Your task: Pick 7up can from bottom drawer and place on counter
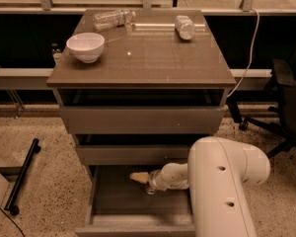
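Observation:
The bottom drawer (119,204) stands pulled open below the two upper drawers, its floor mostly bare. My gripper (139,177) reaches into it from the right, its pale tip near the drawer's back, under the middle drawer front. A small dark object with a silvery end (151,190) sits just below the gripper's wrist; it may be the 7up can, but most of it is hidden. The counter (153,63) is the glossy grey-brown top of the cabinet.
On the counter are a white bowl (86,46) at the left, a clear plastic bottle (111,18) lying at the back and another bottle (185,26) at the back right. My bulky arm (222,191) covers the drawer's right side. An office chair (286,98) stands right; a black bar (22,174) lies left.

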`<state>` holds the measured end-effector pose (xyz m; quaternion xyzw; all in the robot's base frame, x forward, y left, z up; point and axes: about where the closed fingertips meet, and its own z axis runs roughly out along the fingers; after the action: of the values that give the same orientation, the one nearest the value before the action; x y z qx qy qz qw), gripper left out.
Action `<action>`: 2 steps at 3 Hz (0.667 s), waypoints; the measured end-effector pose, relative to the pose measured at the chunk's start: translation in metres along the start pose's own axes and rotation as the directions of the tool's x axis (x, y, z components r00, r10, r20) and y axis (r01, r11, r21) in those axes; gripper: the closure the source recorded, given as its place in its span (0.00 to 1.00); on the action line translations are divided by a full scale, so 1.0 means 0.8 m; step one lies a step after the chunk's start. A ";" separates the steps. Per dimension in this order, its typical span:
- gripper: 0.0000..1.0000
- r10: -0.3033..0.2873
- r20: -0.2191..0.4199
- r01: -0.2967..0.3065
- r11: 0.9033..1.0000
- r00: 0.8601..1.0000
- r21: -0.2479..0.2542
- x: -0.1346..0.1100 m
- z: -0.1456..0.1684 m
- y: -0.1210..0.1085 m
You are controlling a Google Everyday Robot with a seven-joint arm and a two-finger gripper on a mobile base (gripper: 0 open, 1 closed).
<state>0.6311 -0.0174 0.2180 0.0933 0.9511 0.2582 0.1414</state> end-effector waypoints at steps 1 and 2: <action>0.00 0.048 0.053 -0.048 0.999 0.997 0.002 -0.011 0.013 -0.013; 0.00 0.099 0.084 -0.098 0.995 0.991 -0.017 -0.021 0.028 -0.025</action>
<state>0.6519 -0.0286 0.1927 0.1502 0.9368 0.2668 0.1694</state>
